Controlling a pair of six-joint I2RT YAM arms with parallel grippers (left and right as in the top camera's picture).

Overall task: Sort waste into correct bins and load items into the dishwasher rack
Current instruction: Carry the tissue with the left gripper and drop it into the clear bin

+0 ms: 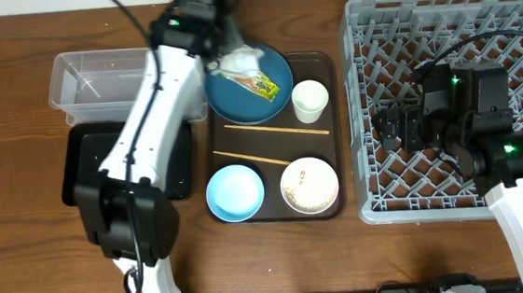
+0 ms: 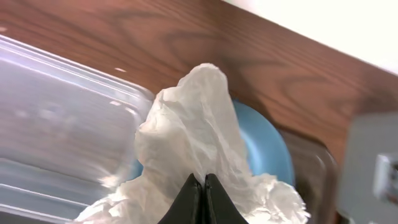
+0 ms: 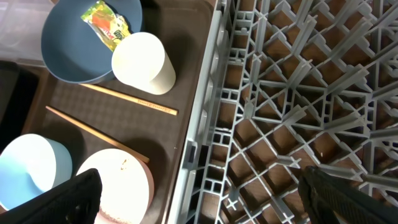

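Note:
My left gripper (image 2: pixel 204 186) is shut on the crumpled white tissue (image 2: pixel 193 143), held above the dark-blue plate (image 1: pixel 257 92) near the clear tub (image 1: pixel 97 80); the tissue also shows overhead (image 1: pixel 239 61). The yellow snack wrapper (image 1: pixel 264 87) lies on the plate. On the brown tray sit the white cup (image 1: pixel 309 101), two chopsticks (image 1: pixel 274 130), the light-blue bowl (image 1: pixel 235 192) and the white bowl (image 1: pixel 309 184) with scraps inside. My right gripper (image 3: pixel 199 193) is open and empty over the grey rack's (image 1: pixel 439 20) left edge. The black tray (image 1: pixel 85 165) lies left.
The brown serving tray (image 1: pixel 325 67) sits between the bins and the rack. My left arm (image 1: pixel 148 127) stretches over the black tray. The rack's lattice of pegs (image 3: pixel 298 93) fills the right side. Bare wooden table lies in front.

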